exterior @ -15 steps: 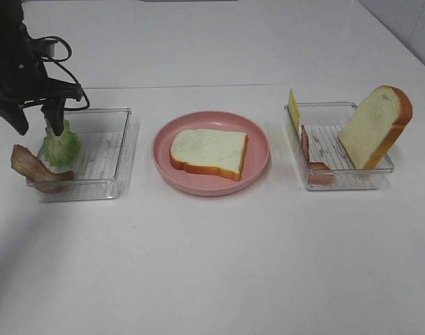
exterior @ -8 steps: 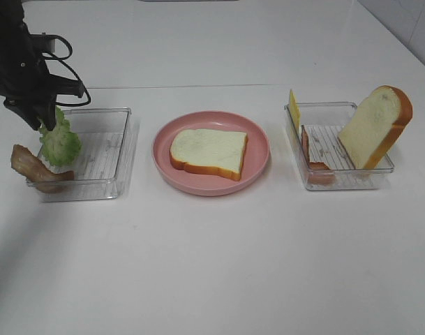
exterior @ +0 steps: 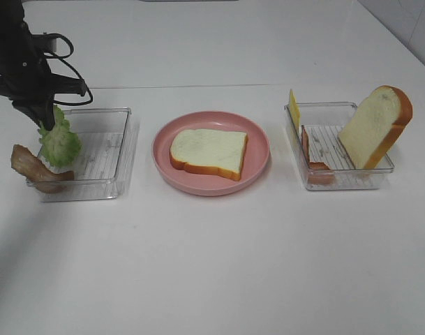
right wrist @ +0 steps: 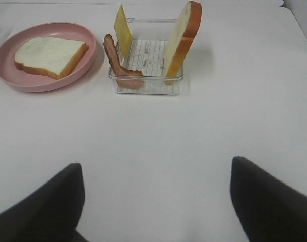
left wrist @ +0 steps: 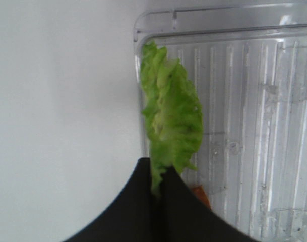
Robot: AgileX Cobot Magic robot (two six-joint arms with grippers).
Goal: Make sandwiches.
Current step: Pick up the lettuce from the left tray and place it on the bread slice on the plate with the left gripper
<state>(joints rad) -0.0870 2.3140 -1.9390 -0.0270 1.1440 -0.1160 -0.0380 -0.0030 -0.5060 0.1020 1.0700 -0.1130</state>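
My left gripper (exterior: 46,120) (left wrist: 157,184) is shut on the stem end of a green lettuce leaf (exterior: 58,143) (left wrist: 169,118), which hangs over the left clear tray (exterior: 114,160) (left wrist: 254,101). A brown bacon strip (exterior: 34,167) drapes over that tray's left edge. One white bread slice (exterior: 209,152) (right wrist: 48,54) lies flat on the pink plate (exterior: 257,164) (right wrist: 7,80). The right clear tray (exterior: 324,178) (right wrist: 145,85) holds an upright bread slice (exterior: 376,125) (right wrist: 182,38), a yellow cheese slice (exterior: 294,110) (right wrist: 124,31) and another bacon strip (exterior: 311,159) (right wrist: 118,63). My right gripper (right wrist: 156,201) is open, well short of that tray and out of the high view.
The white table (exterior: 212,265) is bare in front of the plate and trays. A seam in the tabletop (exterior: 198,86) runs behind them.
My left gripper has closed on the lettuce leaf in the left tray. The right gripper has stayed still.
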